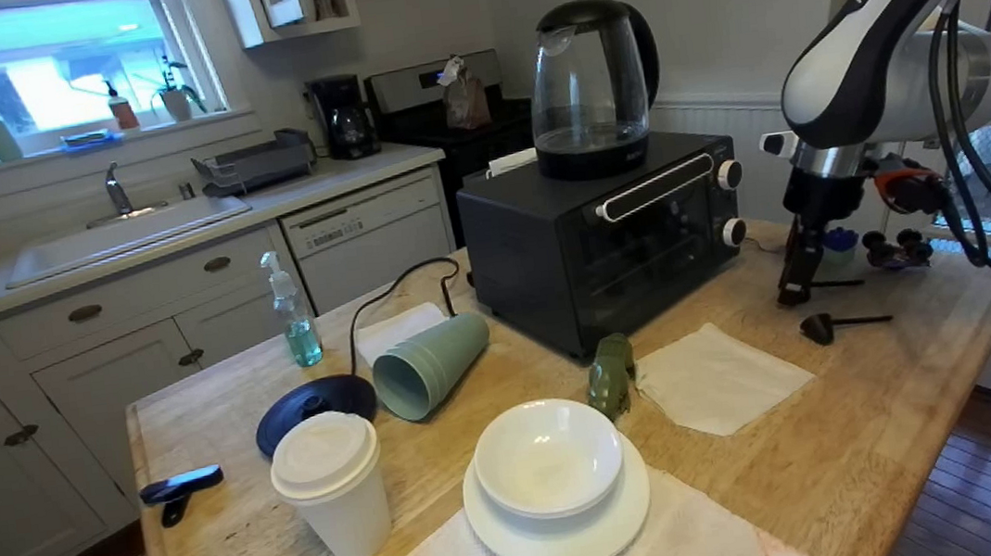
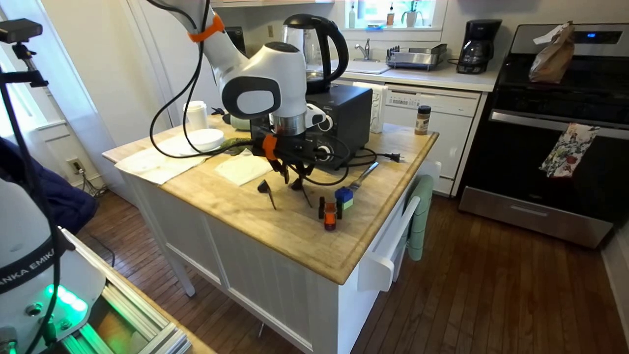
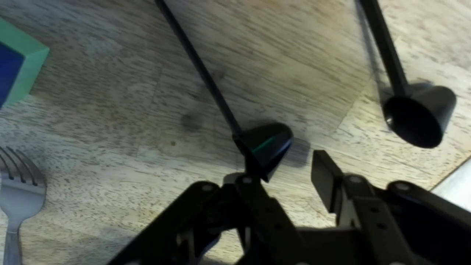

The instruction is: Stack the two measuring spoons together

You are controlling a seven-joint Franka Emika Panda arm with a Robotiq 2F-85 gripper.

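Black plastic cone-bowled spoon [image 3: 265, 145], handle toward one corner of pale wooden counter [image 2: 295, 233]: jaws apart; closing off-centre, we judge, could roll it.

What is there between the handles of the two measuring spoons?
In the wrist view, between one spoon handle and the other handle, only bare tabletop shows.

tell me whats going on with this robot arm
A robot arm has its open gripper down by the bowl of one black measuring spoon; whether they touch is hard to tell. The other measuring spoon lies apart on the wooden tabletop, so the pair isn't stacked yet. Grasping the nearer one probably comes next.
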